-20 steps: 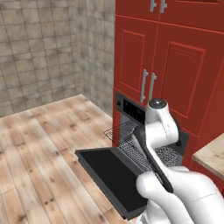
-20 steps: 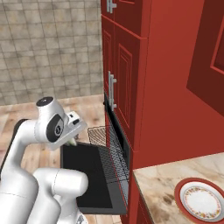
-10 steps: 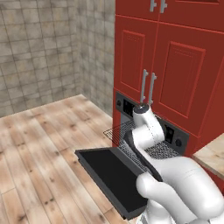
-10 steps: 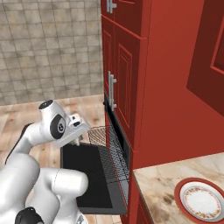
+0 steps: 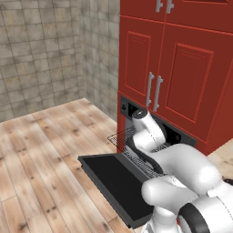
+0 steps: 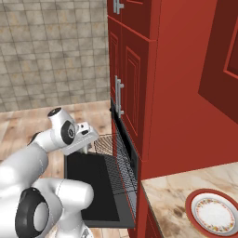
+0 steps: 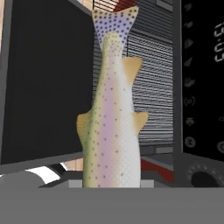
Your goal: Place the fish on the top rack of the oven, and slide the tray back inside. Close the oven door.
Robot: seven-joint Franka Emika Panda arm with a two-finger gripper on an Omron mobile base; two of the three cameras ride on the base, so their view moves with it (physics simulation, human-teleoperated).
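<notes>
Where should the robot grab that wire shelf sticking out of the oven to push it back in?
Probably the front edge bar of the thin silver-grey wire rack, coming down from above on the open side. The rack lies flat and juts out over the lowered flat black oven door, so that front bar is its free, reachable edge, and pushing there sends it straight in.

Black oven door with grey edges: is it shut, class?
No, the black oven door lies folded down flat, with the silver wire rack pulled out above it.
</notes>
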